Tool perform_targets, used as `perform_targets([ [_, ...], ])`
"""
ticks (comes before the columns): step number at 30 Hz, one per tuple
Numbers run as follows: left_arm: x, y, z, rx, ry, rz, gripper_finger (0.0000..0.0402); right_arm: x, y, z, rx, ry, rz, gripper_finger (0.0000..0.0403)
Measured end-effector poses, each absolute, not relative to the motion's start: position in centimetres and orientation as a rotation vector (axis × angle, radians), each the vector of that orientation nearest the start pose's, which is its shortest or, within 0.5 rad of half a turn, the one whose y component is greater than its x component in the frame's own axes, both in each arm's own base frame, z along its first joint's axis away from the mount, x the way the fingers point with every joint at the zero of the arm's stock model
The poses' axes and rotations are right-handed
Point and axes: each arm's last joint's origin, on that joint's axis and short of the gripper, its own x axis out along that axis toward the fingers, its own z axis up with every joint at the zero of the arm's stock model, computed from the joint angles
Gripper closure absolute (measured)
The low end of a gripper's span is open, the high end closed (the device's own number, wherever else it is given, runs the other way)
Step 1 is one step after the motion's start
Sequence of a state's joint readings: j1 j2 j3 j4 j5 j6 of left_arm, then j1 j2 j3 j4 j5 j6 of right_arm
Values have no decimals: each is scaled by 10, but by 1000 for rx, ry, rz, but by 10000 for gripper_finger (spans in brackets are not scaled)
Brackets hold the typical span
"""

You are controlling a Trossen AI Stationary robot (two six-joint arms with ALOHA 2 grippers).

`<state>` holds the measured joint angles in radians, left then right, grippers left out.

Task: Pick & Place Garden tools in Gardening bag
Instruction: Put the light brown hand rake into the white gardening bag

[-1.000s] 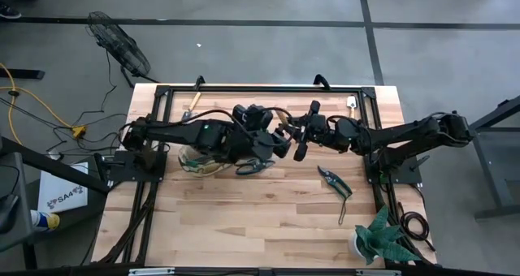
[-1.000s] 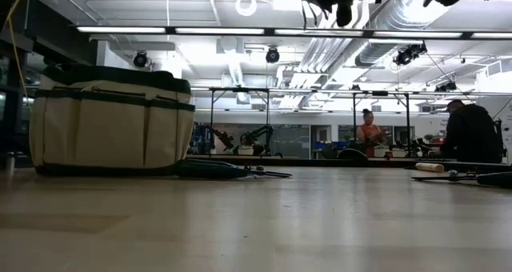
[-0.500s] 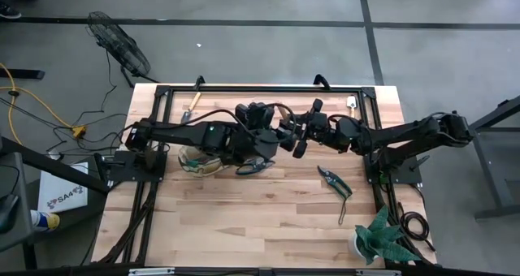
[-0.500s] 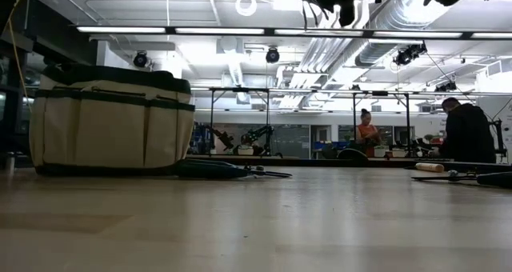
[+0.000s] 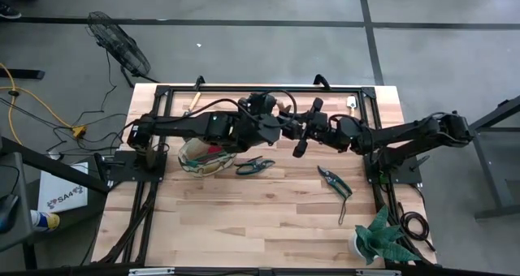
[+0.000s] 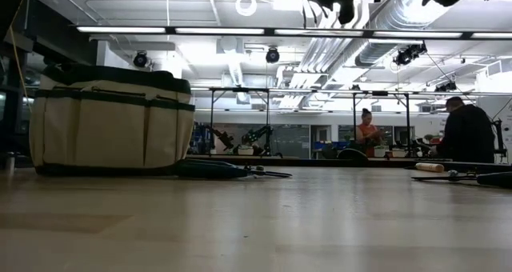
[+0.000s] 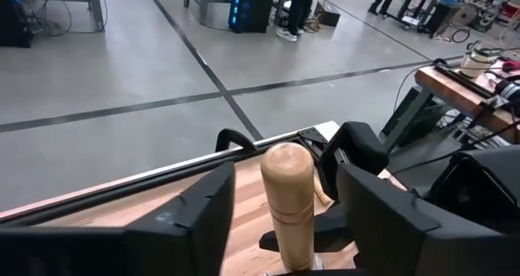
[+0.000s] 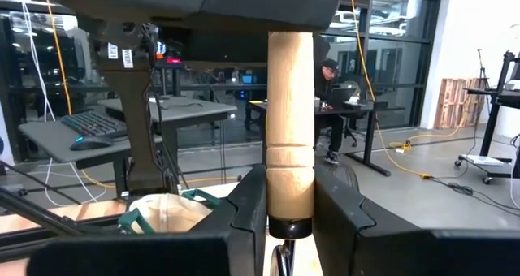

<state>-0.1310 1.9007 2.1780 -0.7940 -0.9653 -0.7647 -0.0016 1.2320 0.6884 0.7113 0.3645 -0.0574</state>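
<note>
**Spotter:** Start from overhead. How far along are we?

**Me:** In the high view the gardening bag [image 5: 205, 155] sits at about nine o'clock of table centre, with something red showing inside, so I judge at least one item is stowed. The green-handled shears [image 5: 254, 165] lie on the table just beside the bag at its three o'clock. The dark pruners [image 5: 334, 182] are near four o'clock, well apart from the bag. A small trowel [image 5: 352, 105] lies at the far edge near one o'clock. So most of it is left.

**Spotter:** And the arms?

**Me:** They meet above the table around twelve o'clock: left gripper [image 5: 280, 128] and right gripper [image 5: 302, 132] nearly nose to nose. It looks to me like a handover.

**Spotter:** Low view?

**Me:** It shows the bag upright and the shears flat beside it. The grippers are only dark shapes along the upper edge.

**Spotter:** Left wrist?

**Me:** A wooden-handled tool [image 7: 287, 201] stands between my left fingers [image 7: 199, 219]. There is a gap on both sides, so they straddle it without touching.

**Spotter:** Right wrist?

**Me:** The right fingers [image 8: 248, 215] are clamped on the same handle near its dark collar. I judge the left should close before the right lets go.
</note>
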Motion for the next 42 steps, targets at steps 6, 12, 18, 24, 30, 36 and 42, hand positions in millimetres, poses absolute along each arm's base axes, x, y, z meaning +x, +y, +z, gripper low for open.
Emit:
perform_targets([
  [6,398,-29,436,-439,128,912,296,266,-13,293,-23,-153,-377,344],
  [12,399,-29,436,-405,167,870,343,266,-13,292,-22,-146,-381,344],
  [18,399,-29,436,-398,173,866,343,267,-13,291,-23,-142,-380,344],
  [24,399,-30,436,-373,187,860,343,267,-13,291,-23,-141,-379,344],
  [30,399,-30,436,-310,214,848,343,267,-13,291,-23,-139,-381,344],
  [36,400,-30,437,-243,239,834,343,266,-13,291,-44,-135,-400,344],
  [42,399,-30,437,-232,237,849,331,266,-14,291,-49,-133,-417,344],
])
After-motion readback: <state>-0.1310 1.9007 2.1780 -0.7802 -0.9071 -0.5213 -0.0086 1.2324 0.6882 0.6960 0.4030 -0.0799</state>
